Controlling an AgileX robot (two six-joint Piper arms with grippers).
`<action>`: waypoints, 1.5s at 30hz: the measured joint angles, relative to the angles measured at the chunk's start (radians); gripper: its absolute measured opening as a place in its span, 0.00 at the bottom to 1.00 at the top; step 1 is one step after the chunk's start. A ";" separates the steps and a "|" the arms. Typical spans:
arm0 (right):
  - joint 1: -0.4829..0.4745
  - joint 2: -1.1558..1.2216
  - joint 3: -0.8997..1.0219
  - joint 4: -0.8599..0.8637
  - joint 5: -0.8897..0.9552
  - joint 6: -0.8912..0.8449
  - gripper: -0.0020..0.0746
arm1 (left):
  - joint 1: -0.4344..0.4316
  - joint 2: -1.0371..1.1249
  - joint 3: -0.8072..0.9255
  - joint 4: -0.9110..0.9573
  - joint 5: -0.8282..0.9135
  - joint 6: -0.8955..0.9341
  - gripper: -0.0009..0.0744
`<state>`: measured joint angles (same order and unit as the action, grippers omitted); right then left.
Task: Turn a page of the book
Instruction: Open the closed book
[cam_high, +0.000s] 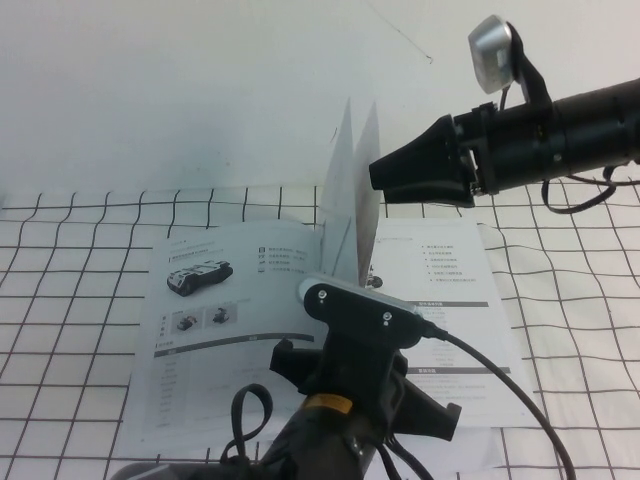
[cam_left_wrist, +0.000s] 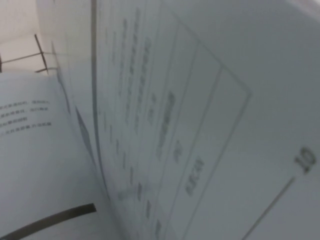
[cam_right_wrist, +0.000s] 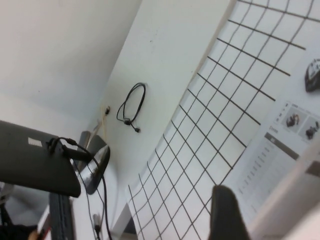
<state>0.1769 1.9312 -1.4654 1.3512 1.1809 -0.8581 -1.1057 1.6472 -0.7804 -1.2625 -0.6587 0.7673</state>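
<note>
The book lies open on the grid-lined table. The page stands nearly upright over the spine, with a second leaf's edge just behind it. My right gripper reaches in from the right and is open beside the page's upper outer edge. In the right wrist view one dark finger sits against the page edge. My left gripper hovers low over the book's near middle, its tip hidden under the wrist mount. The left wrist view shows the raised page close up and the flat left page.
A white cloth with a black grid covers the table under the book. A white wall stands behind. The left arm's cable loops over the right page. In the right wrist view a coiled black cable lies beyond the cloth.
</note>
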 joint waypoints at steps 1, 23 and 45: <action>0.000 -0.014 0.000 -0.008 0.001 -0.002 0.53 | 0.000 0.000 0.000 -0.020 -0.004 0.000 0.01; 0.000 -0.124 0.008 -0.544 -0.048 0.026 0.08 | 0.000 0.000 0.000 -0.357 -0.173 0.130 0.01; 0.096 0.201 0.009 -0.631 -0.220 0.057 0.03 | 0.320 0.000 0.000 -0.499 0.309 0.266 0.01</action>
<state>0.2728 2.1326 -1.4560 0.7199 0.9607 -0.8013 -0.7862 1.6472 -0.7804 -1.7619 -0.3499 1.0332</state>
